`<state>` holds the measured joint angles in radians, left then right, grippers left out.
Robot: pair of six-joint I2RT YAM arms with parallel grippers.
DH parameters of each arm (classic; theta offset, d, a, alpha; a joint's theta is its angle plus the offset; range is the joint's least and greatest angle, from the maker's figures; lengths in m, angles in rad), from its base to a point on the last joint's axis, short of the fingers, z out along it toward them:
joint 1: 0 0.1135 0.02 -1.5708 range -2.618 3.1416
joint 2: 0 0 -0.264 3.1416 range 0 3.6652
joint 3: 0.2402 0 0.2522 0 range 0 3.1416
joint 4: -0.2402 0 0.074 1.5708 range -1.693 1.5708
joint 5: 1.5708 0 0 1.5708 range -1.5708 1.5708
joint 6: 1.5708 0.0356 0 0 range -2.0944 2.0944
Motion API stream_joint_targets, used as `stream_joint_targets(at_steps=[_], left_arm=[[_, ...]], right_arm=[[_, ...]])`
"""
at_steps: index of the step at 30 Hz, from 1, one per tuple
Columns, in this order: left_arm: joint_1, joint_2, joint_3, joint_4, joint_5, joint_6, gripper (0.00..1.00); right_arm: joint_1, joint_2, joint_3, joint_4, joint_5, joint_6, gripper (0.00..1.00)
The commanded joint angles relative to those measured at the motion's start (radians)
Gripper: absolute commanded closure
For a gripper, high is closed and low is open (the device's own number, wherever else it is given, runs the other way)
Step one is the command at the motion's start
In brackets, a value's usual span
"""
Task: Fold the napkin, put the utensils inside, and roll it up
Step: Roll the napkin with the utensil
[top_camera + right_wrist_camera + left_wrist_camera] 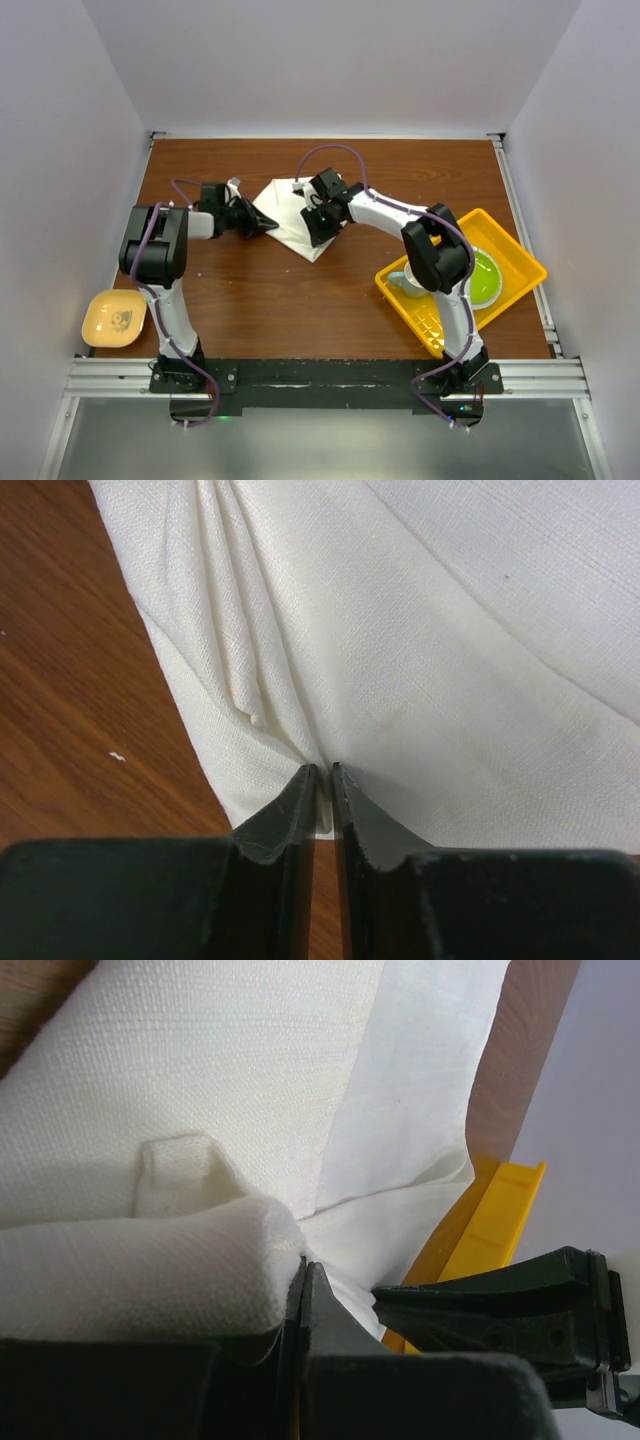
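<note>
The white napkin [292, 222] lies folded on the brown table between my two grippers. My left gripper [266, 227] is shut on the napkin's left edge; in the left wrist view the cloth [200, 1120] bunches at the closed jaw tips [305, 1265]. My right gripper [318, 232] is opening at the napkin's right edge; in the right wrist view the cloth [400, 660] puckers into folds at the jaw tips [323, 770]. The knife is not in view.
A yellow tray [505, 250] at the right holds a green plate [487, 277] and a cup [407, 281]. A small yellow bowl [113, 318] sits at the near left. White walls enclose the table.
</note>
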<state>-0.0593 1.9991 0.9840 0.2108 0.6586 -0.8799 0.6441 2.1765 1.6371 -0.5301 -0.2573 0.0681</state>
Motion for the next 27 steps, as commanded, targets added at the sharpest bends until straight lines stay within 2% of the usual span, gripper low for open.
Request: stream_joint_targets(at_steps=[1,5,6,9,12,14,15,19,27], left_arm=[[0.001,0.098,-0.022,-0.178,-0.182,0.098,1.00],[0.003,0.105,-0.013,-0.189,-0.178,0.096,1.00],[0.001,0.105,-0.011,-0.191,-0.177,0.091,1.00],[0.001,0.109,-0.007,-0.200,-0.172,0.082,1.00],[0.003,0.110,-0.002,-0.209,-0.171,0.068,1.00],[0.001,0.112,-0.001,-0.209,-0.166,0.061,1.00],[0.001,0.113,0.001,-0.241,-0.166,0.055,1.00],[0.001,0.115,0.001,-0.248,-0.160,0.044,1.00],[0.001,0.113,-0.002,-0.246,-0.151,0.038,1.00]], right_arm=[[0.026,-0.027,-0.025,-0.080,0.173,-0.057,0.78],[0.048,-0.058,0.087,-0.113,0.236,-0.092,0.63],[0.061,-0.069,0.101,-0.110,0.246,-0.099,0.55],[0.107,-0.103,0.136,-0.074,0.312,-0.152,0.40],[0.158,-0.096,0.162,-0.035,0.314,-0.209,0.36],[0.189,-0.061,0.197,-0.033,0.291,-0.224,0.36],[0.198,-0.049,0.213,-0.037,0.283,-0.238,0.41],[0.218,0.025,0.315,-0.051,0.236,-0.237,0.68],[0.229,0.103,0.365,-0.042,0.230,-0.246,0.68]])
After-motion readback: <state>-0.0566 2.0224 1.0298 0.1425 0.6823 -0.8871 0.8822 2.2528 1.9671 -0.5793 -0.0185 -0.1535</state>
